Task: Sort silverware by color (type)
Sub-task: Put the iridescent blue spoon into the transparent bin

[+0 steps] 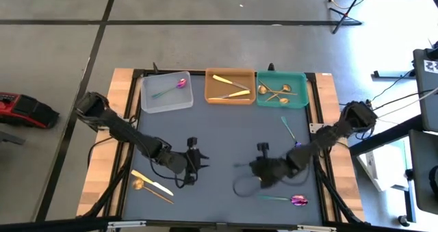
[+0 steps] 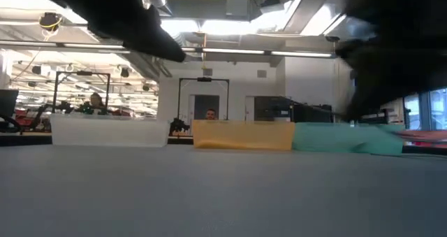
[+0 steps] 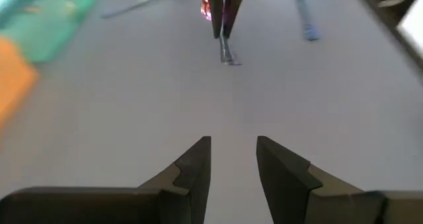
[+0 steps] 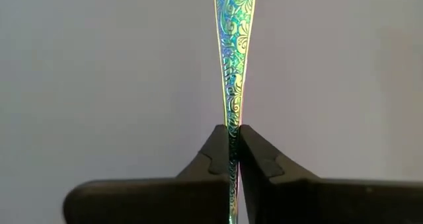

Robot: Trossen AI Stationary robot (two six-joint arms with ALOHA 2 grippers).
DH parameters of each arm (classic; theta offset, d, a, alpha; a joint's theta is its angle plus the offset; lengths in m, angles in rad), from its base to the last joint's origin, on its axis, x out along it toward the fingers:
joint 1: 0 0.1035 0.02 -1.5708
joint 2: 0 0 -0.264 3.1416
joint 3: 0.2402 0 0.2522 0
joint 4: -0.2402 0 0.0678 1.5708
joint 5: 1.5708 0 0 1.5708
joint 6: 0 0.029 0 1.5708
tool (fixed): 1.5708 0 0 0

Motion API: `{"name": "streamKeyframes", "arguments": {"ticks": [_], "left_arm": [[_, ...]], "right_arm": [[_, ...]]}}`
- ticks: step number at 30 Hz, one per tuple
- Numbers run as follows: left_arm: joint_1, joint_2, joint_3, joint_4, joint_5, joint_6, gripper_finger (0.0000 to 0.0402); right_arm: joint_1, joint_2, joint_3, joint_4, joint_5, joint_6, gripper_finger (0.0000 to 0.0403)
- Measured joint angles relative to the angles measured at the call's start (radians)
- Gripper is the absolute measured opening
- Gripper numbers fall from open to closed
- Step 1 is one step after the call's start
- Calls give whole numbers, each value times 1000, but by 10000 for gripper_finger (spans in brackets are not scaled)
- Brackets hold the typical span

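An iridescent teal-purple utensil handle [image 4: 233, 59], slim metal engraved with scrollwork, stands clamped between the right gripper's [image 4: 233, 139] dark fingers at mid-table. The left gripper [image 1: 195, 165] hovers nearby, fingers slightly apart and empty. More silverware lies around: a gold knife [image 1: 152, 183] near the left arm, a purple spoon [image 1: 294, 200] at the front right. Three plastic trays line the far edge of the smooth grey mat [image 1: 226, 133]: clear [image 1: 166, 102], orange [image 1: 230, 98], teal [image 1: 282, 102]. No writing is legible.
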Motion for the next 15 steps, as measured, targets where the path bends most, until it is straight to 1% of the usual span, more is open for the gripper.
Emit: {"name": "streamKeyframes", "arguments": {"ticks": [2, 4, 6, 9, 11, 15], "left_arm": [[9, -34, 0, -44, -53, 17, 116], [19, -62, 0, -97, -110, 26, 116], [32, -78, 0, -128, -149, 30, 116], [53, -78, 0, -194, -209, 9, 116], [69, -76, 0, -258, -246, -27, 116], [105, -74, -1, -367, -252, -80, 116]], "right_arm": [[-73, -5, 1, 54, -3, -93, 3], [-155, 4, 2, 123, -42, -184, 4], [-239, 20, 2, 194, -110, -268, 4], [-361, 56, 4, 345, -207, -388, 2], [-429, 89, 3, 433, -285, -437, 2], [-528, 166, 3, 587, -425, -459, 5]]}}
